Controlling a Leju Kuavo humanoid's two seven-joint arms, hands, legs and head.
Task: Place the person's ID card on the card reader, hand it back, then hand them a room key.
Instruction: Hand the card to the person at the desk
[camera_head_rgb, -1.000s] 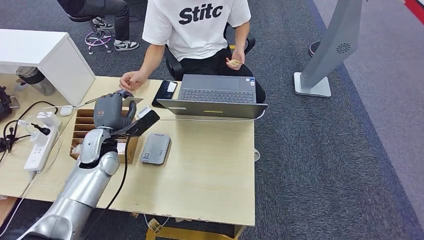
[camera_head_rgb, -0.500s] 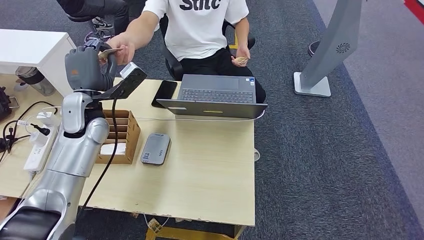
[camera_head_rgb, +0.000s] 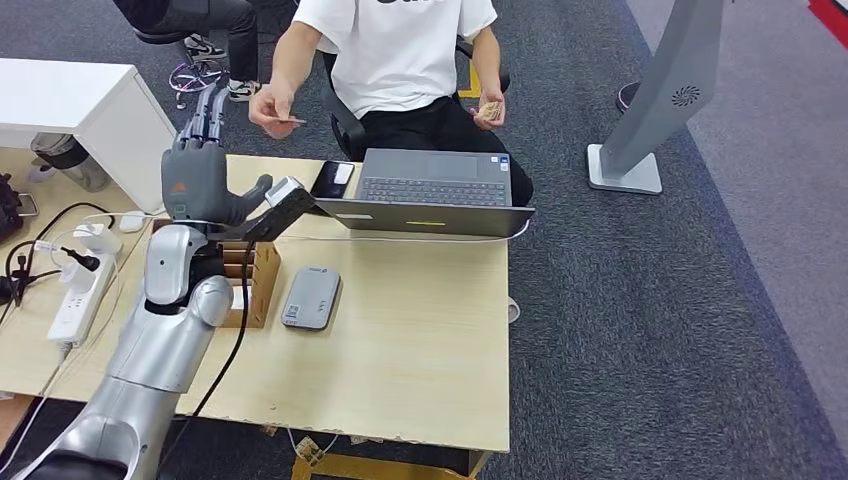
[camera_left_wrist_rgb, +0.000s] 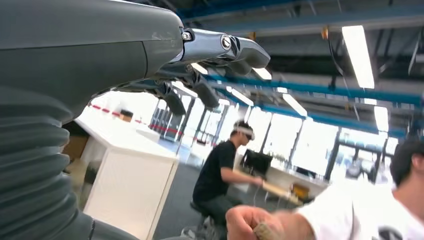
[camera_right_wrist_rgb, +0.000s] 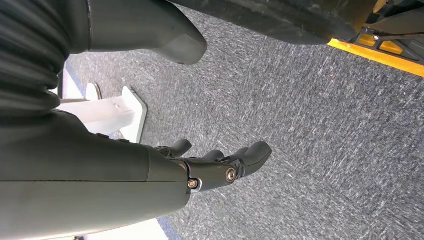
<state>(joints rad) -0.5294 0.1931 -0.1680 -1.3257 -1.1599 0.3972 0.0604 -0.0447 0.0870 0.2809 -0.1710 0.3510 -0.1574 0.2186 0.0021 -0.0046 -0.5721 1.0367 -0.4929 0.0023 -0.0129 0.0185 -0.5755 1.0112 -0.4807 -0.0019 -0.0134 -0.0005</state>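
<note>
My left hand (camera_head_rgb: 195, 172) is raised over the desk's far left part, fingers (camera_head_rgb: 206, 108) stretched up and apart, holding nothing. Just beyond them the seated person's hand (camera_head_rgb: 272, 106) pinches a small card (camera_head_rgb: 296, 121). In the left wrist view my fingers (camera_left_wrist_rgb: 220, 49) are spread, and the person's fist (camera_left_wrist_rgb: 247, 225) holds the card (camera_left_wrist_rgb: 262, 231). Their other hand (camera_head_rgb: 488, 110) holds a small tan thing. The grey card reader (camera_head_rgb: 310, 297) lies flat on the desk with nothing on it. My right hand (camera_right_wrist_rgb: 215, 167) hangs over carpet, empty, fingers loosely apart.
A wooden slotted box (camera_head_rgb: 256, 276) stands beside the reader, under my left forearm. An open laptop (camera_head_rgb: 436, 190) and a black phone (camera_head_rgb: 332, 180) sit at the far edge. A white power strip (camera_head_rgb: 76, 292) with cables lies left. A white cabinet (camera_head_rgb: 90, 108) stands far left.
My left hand rose from the wooden box with a card to the person's hand. The person took the card; my hand has since dropped back a little, fingers spread.
</note>
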